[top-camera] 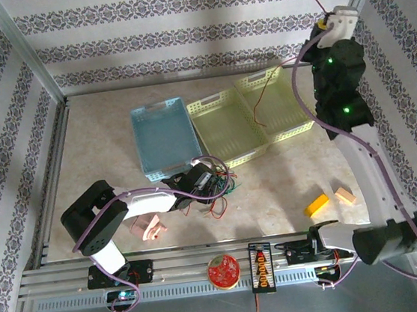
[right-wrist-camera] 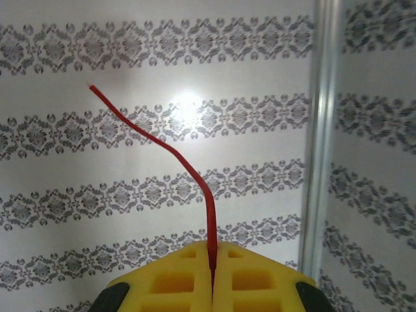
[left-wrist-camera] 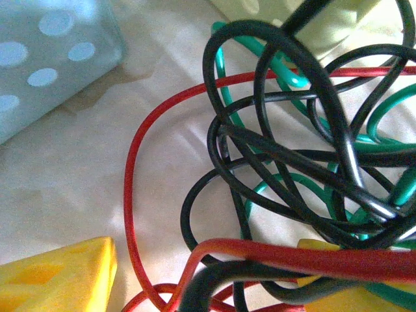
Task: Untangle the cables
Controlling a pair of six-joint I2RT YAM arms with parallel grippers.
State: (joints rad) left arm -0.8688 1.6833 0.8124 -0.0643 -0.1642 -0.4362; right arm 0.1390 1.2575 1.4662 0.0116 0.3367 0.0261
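On the near rail, between the two arm bases, sit a black connector strip (top-camera: 260,267) and a round red disc (top-camera: 222,270). From its base the left arm (top-camera: 146,202) folds back at the elbow and runs low and flat to the right over the table (top-camera: 103,153), wrist pitched down. The left gripper (top-camera: 205,180) is sunk in the cables (top-camera: 220,191), a knot of black, green and red strands just in front of the blue basket (top-camera: 162,135). In the wrist view its yellow fingers (left-wrist-camera: 58,273) stand wide apart on either side of the knot, and strands lie loose across the gap. The right arm (top-camera: 359,157) stretches up and away, almost at full length, toward the far right corner. The right gripper (right-wrist-camera: 212,286) is high above the table, its pads (right-wrist-camera: 175,283) pressed together on one red cable (right-wrist-camera: 195,179). The free end pokes up past the fingers, and the rest trails down to the right-hand of two yellow-green baskets (top-camera: 286,106).
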